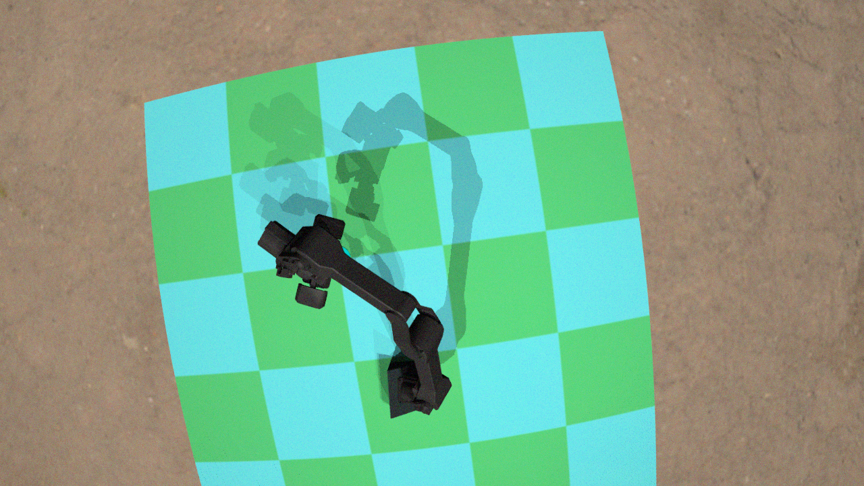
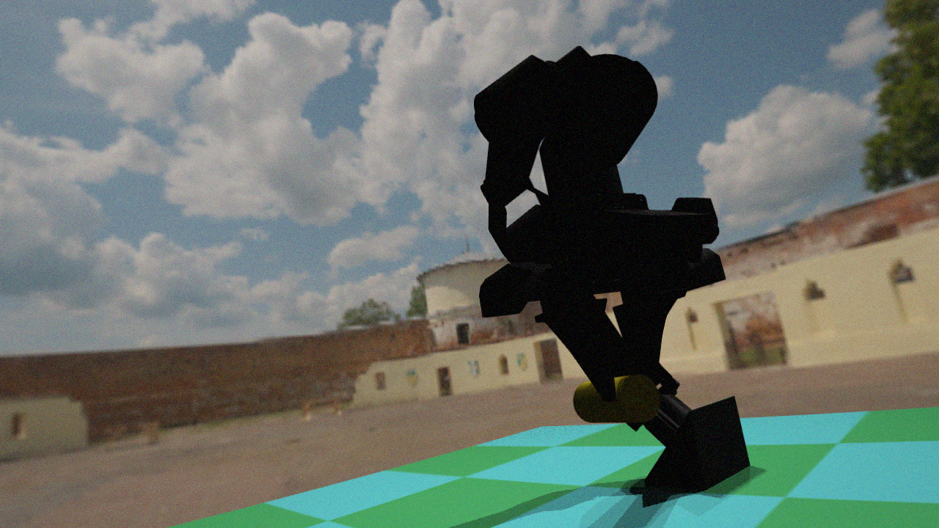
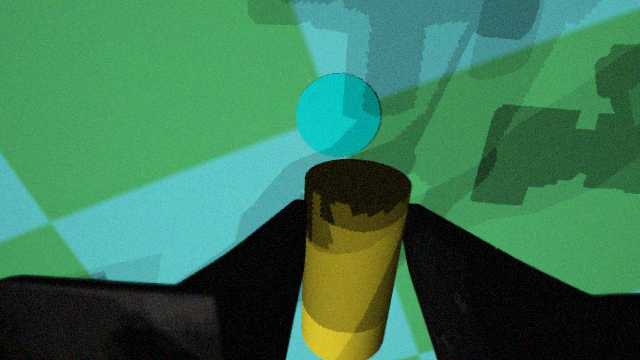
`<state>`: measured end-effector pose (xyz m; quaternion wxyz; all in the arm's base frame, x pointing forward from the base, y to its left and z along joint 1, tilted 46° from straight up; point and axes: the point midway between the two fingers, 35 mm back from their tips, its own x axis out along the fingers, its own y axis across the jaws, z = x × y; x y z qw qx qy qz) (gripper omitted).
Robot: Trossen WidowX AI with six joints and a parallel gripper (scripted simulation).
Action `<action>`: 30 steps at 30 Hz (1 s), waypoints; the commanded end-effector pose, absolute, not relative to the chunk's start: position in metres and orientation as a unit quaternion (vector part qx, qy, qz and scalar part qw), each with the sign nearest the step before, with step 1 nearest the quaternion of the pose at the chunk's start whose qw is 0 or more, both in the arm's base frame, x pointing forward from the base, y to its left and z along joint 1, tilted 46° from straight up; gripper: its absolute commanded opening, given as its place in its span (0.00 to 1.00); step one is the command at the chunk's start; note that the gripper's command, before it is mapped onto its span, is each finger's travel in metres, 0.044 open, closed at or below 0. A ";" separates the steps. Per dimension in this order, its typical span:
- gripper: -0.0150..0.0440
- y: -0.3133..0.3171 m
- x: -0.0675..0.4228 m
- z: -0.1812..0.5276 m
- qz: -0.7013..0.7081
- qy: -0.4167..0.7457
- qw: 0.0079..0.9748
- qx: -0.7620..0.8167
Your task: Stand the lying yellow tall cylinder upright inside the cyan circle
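Note:
My gripper [image 3: 355,214] [image 2: 630,392] is shut on the yellow tall cylinder [image 3: 347,270] [image 2: 620,400]. It grips the cylinder by its sides and holds it lying level, above the floor. The cyan circle [image 3: 330,107] lies flat on the checkered floor, just past the cylinder's far end in the wrist view, partly in shadow. In the overhead view the arm's wrist [image 1: 305,248] covers the cylinder, and only a sliver of the cyan circle [image 1: 345,250] shows at its edge.
The floor is a green and cyan checkered mat [image 1: 580,181] [image 2: 459,459] [image 3: 100,100] on sandy ground [image 1: 754,241]. The arm's base [image 1: 416,387] [image 2: 702,446] stands near the mat's front middle. Arm shadows fall across the mat.

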<state>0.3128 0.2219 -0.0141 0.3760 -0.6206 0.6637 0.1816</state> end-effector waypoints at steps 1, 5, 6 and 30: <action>0.43 0.221 0.312 -0.017 0.192 0.666 0.381 -0.613; 0.43 0.220 0.312 -0.019 0.201 0.667 0.388 -0.603; 0.43 0.220 0.313 -0.020 0.203 0.667 0.390 -0.601; 0.43 0.215 0.313 -0.033 0.259 0.666 0.437 -0.546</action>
